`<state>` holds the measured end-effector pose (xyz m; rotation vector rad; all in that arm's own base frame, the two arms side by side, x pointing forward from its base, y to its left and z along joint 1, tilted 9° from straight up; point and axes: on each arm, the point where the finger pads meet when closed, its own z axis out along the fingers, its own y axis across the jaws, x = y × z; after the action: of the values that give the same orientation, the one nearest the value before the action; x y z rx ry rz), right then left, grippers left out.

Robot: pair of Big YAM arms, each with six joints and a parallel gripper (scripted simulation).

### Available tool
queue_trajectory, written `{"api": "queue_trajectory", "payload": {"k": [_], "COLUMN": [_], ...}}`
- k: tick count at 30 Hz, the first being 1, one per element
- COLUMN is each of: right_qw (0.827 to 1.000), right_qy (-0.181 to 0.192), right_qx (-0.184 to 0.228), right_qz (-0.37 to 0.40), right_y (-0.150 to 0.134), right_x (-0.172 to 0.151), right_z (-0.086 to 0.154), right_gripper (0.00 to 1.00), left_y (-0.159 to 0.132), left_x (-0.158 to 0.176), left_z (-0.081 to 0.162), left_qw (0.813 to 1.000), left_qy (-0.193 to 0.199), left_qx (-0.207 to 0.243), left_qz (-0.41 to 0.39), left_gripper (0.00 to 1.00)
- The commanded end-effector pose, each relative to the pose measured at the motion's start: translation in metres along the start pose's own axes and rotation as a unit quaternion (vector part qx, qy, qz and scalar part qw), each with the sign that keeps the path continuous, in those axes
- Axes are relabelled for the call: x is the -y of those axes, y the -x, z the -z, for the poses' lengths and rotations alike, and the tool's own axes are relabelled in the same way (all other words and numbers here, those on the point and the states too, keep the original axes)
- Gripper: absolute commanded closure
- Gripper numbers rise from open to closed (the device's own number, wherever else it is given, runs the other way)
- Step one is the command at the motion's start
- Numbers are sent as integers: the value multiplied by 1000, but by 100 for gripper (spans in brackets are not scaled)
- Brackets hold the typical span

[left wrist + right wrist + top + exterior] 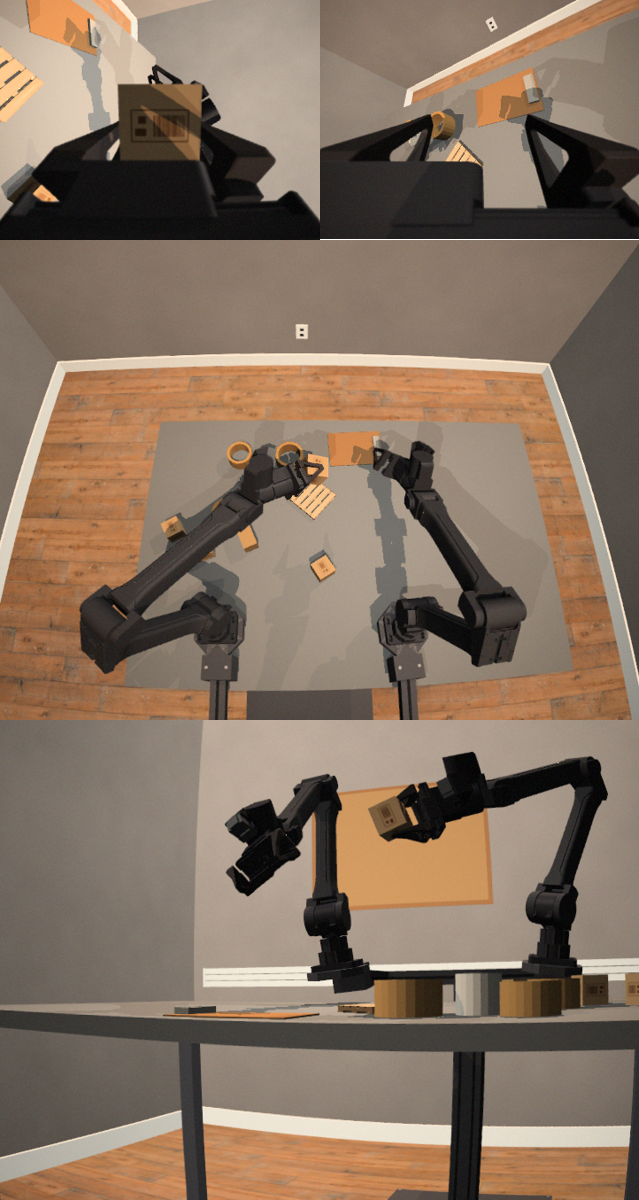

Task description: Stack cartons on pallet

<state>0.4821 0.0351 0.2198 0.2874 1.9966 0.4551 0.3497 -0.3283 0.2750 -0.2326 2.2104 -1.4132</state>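
My left gripper (318, 468) (401, 816) is shut on a cube-shaped carton (388, 819) (160, 100), held tilted high above the table. A label with a barcode shows on it; no number can be read. My right gripper (377, 459) (479, 119) is open and empty, in the air at the right. The slatted pallet (313, 499) (461, 154) (15, 86) bears no carton. One carton (322, 567) stands at the front middle, another (173, 527) at the left. A further carton (208, 554) is mostly hidden under the left arm. The faces they stand on are hidden.
Two tan rings (239, 464) (407, 999) stand at the back left, with a pale cylinder (477, 994) between them. An orange clipboard (350, 449) (497, 108) lies at the back. A plain tan block (248, 538) lies near the left arm.
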Motion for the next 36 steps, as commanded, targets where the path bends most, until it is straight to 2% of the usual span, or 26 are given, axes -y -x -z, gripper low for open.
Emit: {"api": "queue_trajectory", "payload": {"k": [1, 8, 15, 17, 19, 24, 28, 31, 32, 34, 35, 36], "right_qw": [996, 968, 919, 919, 901, 843, 798, 770, 764, 764, 758, 755], "right_qy": [26, 141, 242, 242, 267, 343, 387, 415, 422, 422, 438, 442], "right_qx": [29, 36, 10, 10, -2, -51, -94, -124, -132, -132, -130, -134], "right_qz": [-80, -206, -311, -311, -341, -411, -452, -468, -470, -470, -466, -466], "right_y": [0, -17, -35, -35, -40, -58, -72, -82, -85, -85, -75, -77], "right_x": [-12, -60, -101, -101, -111, -142, -160, -172, -174, -174, -183, -185], "right_z": [-7, -7, 6, 6, 11, 34, 54, 69, 74, 74, 75, 77], "right_gripper": [0, 0, 0, 0, 0, 0, 0, 0, 0, 0, 0, 0], "left_y": [7, 7, 7, 7, 7, 7, 7, 7, 7, 7, 7, 7], "left_x": [11, 11, 11, 11, 11, 11, 11, 11, 11, 11, 11, 11], "left_z": [1, 1, 1, 1, 1, 1, 1, 1, 1, 1, 1, 1], "left_qw": [1000, 1000, 1000, 1000, 1000, 1000, 1000, 1000, 1000, 1000, 1000, 1000], "left_qy": [-8, -8, -8, -8, -8, -8, -8, -8, -8, -8, -8, -8], "left_qx": [6, 6, 6, 6, 6, 6, 6, 6, 6, 6, 6, 6], "left_qz": [-2, -2, -2, -2, -2, -2, -2, -2, -2, -2, -2, -2], "left_gripper": [46, 46, 46, 46, 46, 46, 46, 46, 46, 46, 46, 46]}}
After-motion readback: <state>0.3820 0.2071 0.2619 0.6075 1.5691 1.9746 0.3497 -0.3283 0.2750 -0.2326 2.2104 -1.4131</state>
